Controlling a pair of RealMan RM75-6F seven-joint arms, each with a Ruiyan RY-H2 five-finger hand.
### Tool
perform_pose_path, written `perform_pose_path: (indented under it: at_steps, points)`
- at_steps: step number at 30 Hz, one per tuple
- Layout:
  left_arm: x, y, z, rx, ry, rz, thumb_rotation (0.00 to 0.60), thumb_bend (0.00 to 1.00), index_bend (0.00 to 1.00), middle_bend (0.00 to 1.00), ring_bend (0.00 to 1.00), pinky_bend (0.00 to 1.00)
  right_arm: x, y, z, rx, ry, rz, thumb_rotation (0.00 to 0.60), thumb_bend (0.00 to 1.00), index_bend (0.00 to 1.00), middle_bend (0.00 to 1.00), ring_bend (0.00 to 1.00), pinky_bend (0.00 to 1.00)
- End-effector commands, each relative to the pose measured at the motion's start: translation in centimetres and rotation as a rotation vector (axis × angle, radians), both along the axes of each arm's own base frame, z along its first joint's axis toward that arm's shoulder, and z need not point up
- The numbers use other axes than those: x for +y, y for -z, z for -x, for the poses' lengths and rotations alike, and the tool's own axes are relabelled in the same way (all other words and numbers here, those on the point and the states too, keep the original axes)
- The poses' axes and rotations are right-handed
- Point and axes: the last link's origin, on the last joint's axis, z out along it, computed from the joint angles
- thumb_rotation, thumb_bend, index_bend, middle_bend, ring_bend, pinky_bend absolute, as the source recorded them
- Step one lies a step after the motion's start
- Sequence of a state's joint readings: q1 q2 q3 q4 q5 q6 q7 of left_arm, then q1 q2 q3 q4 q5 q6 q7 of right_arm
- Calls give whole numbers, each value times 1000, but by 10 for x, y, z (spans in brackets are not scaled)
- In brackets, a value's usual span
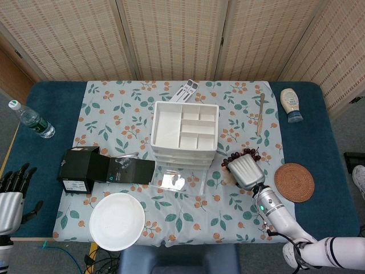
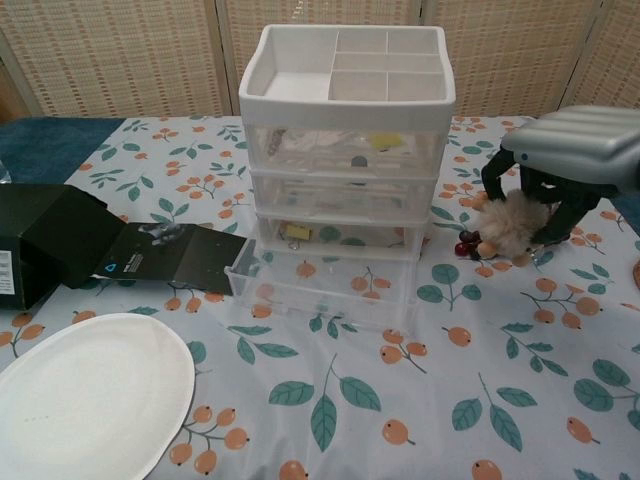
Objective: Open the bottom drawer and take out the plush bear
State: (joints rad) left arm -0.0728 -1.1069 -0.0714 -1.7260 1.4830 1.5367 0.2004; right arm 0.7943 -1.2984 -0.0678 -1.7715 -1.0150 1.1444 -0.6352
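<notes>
plush bear (image 2: pixel 506 225) partly hidden under right robot hand (image 2: pixel 560 165), grapes (image 2: pixel 468 243) mostly behind it, left robot hand (image 1: pixel 11 197) cut by edge

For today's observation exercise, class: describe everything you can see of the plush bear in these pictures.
The plush bear is a small, fluffy beige toy with tan rounded tips showing at its edges. The right hand holds it from above, dark fingers curled round its sides. It is out of the open bottom drawer, to the right of the drawer unit, just over the grapes. Its face is not discernible, and the head view hides it almost wholly under the hand.
</notes>
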Motion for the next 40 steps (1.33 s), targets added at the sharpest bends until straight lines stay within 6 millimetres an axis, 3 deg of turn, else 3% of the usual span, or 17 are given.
perform_pose_path:
  at_steps: [1, 4, 11, 14, 17, 19, 27, 32, 40]
  points:
    - [0, 0, 1, 0, -5, 0, 600, 260, 105, 70, 118, 94, -2, 7, 10, -3, 37, -16, 600, 610, 235, 1000, 1000, 1000]
    - [0, 0, 2, 1, -10, 2, 600, 260, 105, 70, 118, 94, -4, 8, 15, -5, 53, -16, 600, 582, 67, 987, 1000, 1000]
    - [3, 2, 2, -1, -5, 7, 600, 260, 106, 70, 118, 94, -6, -8, 15, -67, 71, 33, 600, 557, 5, 924, 1000, 1000]
    - [5, 3, 3, -1, -7, 9, 600, 260, 105, 70, 118, 94, -3, -24, 20, -103, 93, 74, 600, 557, 113, 900, 1000, 1000]
    - [8, 4, 3, -2, -3, 12, 600, 260, 106, 70, 118, 94, 4, -42, 27, -130, 123, 110, 600, 557, 296, 864, 988, 1000]
    - [9, 5, 3, -5, 0, 12, 600, 260, 105, 70, 118, 94, 11, -53, 34, -142, 139, 136, 600, 557, 357, 836, 933, 997]
    - [18, 13, -2, -8, 25, 27, 600, 260, 106, 70, 118, 94, 48, -92, 67, -175, 175, 255, 600, 557, 358, 684, 694, 812]
    - [24, 16, -7, -10, 43, 32, 600, 260, 107, 70, 118, 94, 69, -108, 81, -186, 164, 334, 600, 557, 358, 656, 655, 761]
    - [27, 22, -13, -18, 53, 37, 600, 260, 107, 70, 118, 94, 94, -120, 94, -209, 176, 391, 600, 558, 358, 649, 651, 748]
